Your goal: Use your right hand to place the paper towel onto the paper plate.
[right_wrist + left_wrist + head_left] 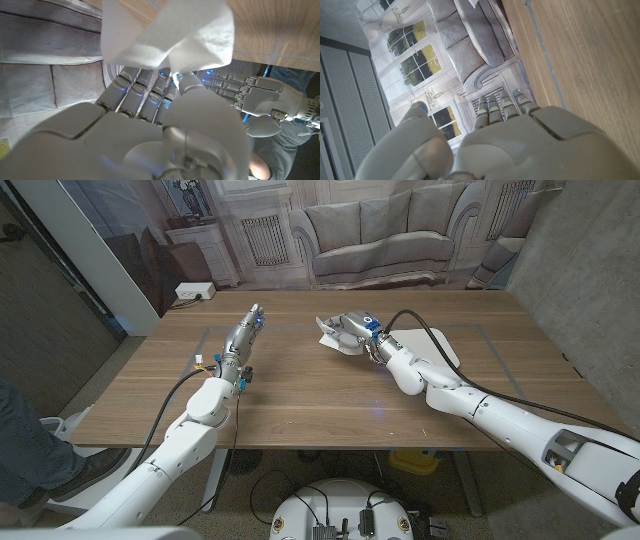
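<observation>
Right hand (pixel 362 332) pinches the paper towel (pixel 332 333) above the table's middle, toward the far edge. Just behind the wrist, toward the right edge, lies the paper plate (pixel 440 346). Left hand (pixel 244 332) waits with straight fingers, holding nothing.

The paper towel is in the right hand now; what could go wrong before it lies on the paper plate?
1. The paper towel seems pinched by only a small part between thumb and fingers, most of it hanging loose, so it might slip out.
2. The right arm covers much of the paper plate in the head view, so the right hand could release the towel partly off it.
3. The crumpled towel is light and may cling to the fingers on opening.
</observation>
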{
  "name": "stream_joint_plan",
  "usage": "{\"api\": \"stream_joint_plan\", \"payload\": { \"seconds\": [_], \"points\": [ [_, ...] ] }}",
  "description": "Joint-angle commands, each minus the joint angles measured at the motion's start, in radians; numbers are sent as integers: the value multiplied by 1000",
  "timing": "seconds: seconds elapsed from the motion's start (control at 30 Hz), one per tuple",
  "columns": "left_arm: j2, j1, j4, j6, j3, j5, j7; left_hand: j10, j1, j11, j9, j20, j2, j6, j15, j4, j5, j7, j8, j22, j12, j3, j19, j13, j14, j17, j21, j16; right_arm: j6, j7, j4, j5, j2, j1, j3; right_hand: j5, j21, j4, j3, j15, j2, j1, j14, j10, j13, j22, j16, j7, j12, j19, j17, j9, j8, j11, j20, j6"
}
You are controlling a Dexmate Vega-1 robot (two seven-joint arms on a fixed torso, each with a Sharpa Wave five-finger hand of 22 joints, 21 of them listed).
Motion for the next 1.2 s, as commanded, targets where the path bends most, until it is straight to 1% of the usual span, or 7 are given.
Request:
{"api": "stream_joint_plan", "payload": {
  "seconds": [0.03,0.13,0.27,0.83,0.9,1.0,1.2],
  "points": [
    [7,16,-21,8,-7,6,17,2,4,-4,2,0,6,8,-3,-1,-4,0,2,4,3,-2,1,3,8,4,1,-1,13,16,-31,-14,-15,-3,20,-3,1,7,2,-115,5,4,-8,5,4,4,-3,2,-1,-7,2,1,-4,5,-122,-1],
    [7,19,-24,9,-8,6,20,2,5,-2,2,1,6,7,-3,-2,-4,0,2,4,3,-2,1,3,8,4,2,-1,16,19,-35,-19,-17,-2,23,-3,2,8,2,-115,6,4,-8,5,4,4,-4,1,-2,-8,3,1,-5,-1,-122,0],
    [7,21,-26,8,-9,7,22,2,5,-1,2,0,6,7,-4,-2,-4,-1,2,4,2,-2,1,3,8,4,1,-1,18,22,-46,-27,-23,-1,27,-3,2,8,2,-115,7,5,-8,6,4,4,-5,2,-4,-9,3,1,-6,4,-122,2],
    [15,21,-38,18,-12,10,22,3,7,-2,2,1,8,9,-4,-2,-4,1,1,4,3,-4,1,3,10,4,1,0,25,35,-93,-63,-45,3,50,-3,5,10,1,-115,8,7,-6,10,4,4,-7,3,-8,-10,4,2,-9,2,-121,5],
    [16,21,-39,19,-13,8,21,4,7,-2,2,1,8,8,-4,-2,-5,-1,1,4,3,-4,1,3,9,4,1,0,27,38,-94,-62,-45,4,53,-3,6,11,0,-115,8,7,-6,11,4,4,-7,3,-9,-11,5,2,-10,-4,-121,6],
    [20,23,-44,23,-14,9,20,2,7,0,2,0,8,9,-3,-2,-5,0,1,4,2,-5,1,3,9,4,1,-1,29,48,-101,-55,-46,4,58,-3,6,11,0,-115,8,7,-5,11,4,4,-8,2,-11,-11,5,2,-11,3,-121,6],
    [21,26,-47,18,-18,10,22,3,8,-2,2,1,9,11,-3,-2,-5,2,1,4,2,-6,1,3,9,4,2,-1,32,57,-110,-50,-48,0,67,-3,7,12,0,-115,9,7,-4,17,4,4,-8,1,-11,-11,5,2,-12,4,-121,8]
  ]
}}
